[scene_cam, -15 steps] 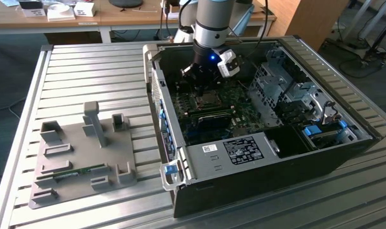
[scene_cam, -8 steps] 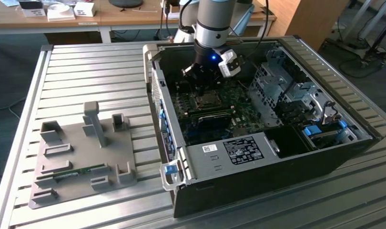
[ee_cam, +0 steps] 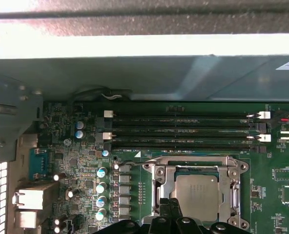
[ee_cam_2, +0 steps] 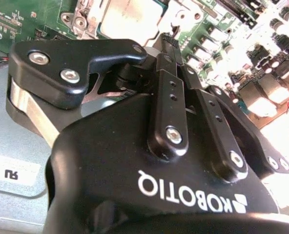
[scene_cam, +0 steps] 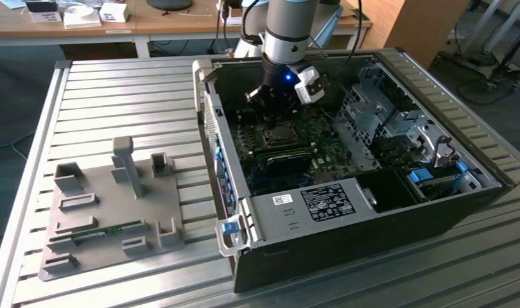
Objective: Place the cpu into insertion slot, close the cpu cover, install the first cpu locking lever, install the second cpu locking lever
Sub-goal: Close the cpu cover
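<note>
Cpu (ee_cam: 198,197) lies seated, the cpu cover (ee_cam: 160,187) down around it. Gripper (ee_cam: 170,209), closed together on nothing, hovers at the socket's edge. This is likely the first lever step, needing a careful press.

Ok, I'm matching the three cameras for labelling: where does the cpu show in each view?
Exterior view: the cpu is the pale square on the motherboard inside the open case.
First wrist view: the cpu sits in its socket, beside the long memory slots.
Second wrist view: the cpu is the pale plate just past the gripper.
Shared landmark: the silvery cpu cover framing it.
</note>
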{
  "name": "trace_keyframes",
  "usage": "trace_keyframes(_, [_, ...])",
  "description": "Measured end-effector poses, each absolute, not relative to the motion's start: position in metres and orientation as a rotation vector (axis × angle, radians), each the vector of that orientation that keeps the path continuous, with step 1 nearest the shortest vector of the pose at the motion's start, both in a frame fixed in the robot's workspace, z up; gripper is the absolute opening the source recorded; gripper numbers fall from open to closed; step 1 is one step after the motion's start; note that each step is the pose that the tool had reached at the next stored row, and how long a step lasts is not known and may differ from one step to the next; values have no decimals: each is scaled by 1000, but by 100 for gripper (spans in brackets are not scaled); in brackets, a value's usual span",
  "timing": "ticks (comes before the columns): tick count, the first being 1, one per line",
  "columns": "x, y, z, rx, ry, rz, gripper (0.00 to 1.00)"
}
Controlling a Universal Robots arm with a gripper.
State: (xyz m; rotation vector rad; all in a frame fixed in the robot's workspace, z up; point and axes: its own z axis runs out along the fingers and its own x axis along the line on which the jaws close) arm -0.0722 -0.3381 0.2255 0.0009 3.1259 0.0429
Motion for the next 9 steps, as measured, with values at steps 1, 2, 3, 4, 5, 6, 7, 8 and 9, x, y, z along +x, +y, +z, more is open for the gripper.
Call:
trace_keyframes(1, [-72,-338,225,1,3126,43,11])
trace_keyframes(2, [-72,-338,226,1,3126,43,11])
trace_keyframes(3, [-72,-338,226,1,3126,43,11])
trace_keyframes(4, [-72,-338,226,1,3126,43,11])
trace_keyframes(5, [-72,-338,226,1,3126,43,11])
trace_keyframes(6, [-72,-338,226,1,3126,43,11])
trace_keyframes(7, [-71,-338,225,1,3126,43,11])
trace_keyframes(8, [-71,-338,226,1,3126,43,11])
trace_keyframes(9, [-71,-338,226,1,3126,43,11])
